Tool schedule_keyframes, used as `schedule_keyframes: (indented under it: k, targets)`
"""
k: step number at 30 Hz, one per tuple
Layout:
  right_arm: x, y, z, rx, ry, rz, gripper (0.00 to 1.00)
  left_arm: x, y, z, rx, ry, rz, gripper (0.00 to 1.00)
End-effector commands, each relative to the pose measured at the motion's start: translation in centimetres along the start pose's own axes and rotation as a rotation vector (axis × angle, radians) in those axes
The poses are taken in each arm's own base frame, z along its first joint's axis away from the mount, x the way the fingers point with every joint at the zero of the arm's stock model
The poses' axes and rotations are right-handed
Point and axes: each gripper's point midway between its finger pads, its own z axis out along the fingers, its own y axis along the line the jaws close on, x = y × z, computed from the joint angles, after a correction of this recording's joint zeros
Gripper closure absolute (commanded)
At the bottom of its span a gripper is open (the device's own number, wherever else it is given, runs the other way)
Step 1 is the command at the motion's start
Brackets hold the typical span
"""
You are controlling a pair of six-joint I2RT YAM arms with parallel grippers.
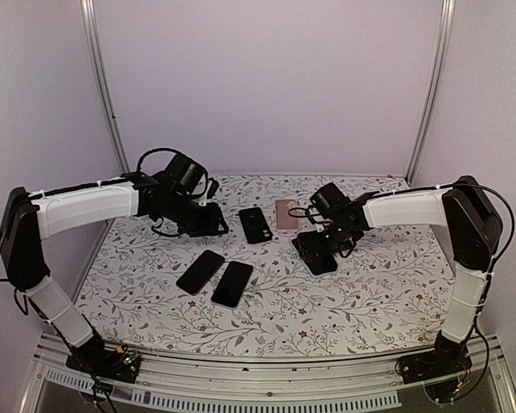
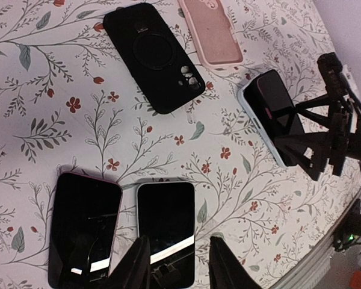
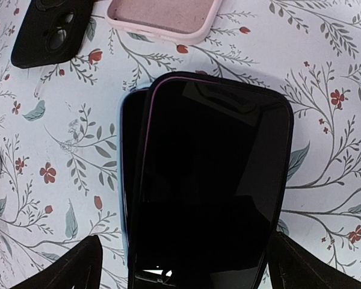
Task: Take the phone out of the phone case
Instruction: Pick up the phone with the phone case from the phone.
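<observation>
Floral white cloth (image 1: 370, 292), pink case (image 1: 286, 213), black case (image 1: 255, 224).

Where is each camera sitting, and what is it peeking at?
Top camera: above, behind the arms, looking down on the flowery tablecloth; left arm and right arm show.
Left wrist camera: faces two dark flat phones; left claw's fingers show below.
Right wrist camera: hovers close over a dark phone lying on something black with a pale blue edge; right claw's fingers fill the bottom corners.
Both wrist views share the empty pink rubbery case and the black case.
</observation>
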Motion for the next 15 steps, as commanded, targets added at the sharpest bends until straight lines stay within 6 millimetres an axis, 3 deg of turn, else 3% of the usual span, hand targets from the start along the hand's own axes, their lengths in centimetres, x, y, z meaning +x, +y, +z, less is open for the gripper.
schedule_keyframes:
  k: [1,6,15]
  targets:
    - [1.0,-0.8,1.3,0.078,0.042,0.006,0.05,-1.5,-0.3,-0.3,0.017,-0.043,-0.008,0.64]
    - [0.9,-1.2,0.8,0.115,0.034,0.011,0.1,-1.4,-0.2,-0.3,0.016,-0.043,-0.009,0.64]
    - [0.4,-1.5,-0.7,0.152,0.006,-0.01,0.06,-1.4,-0.2,-0.2,0.015,-0.041,-0.011,0.65]
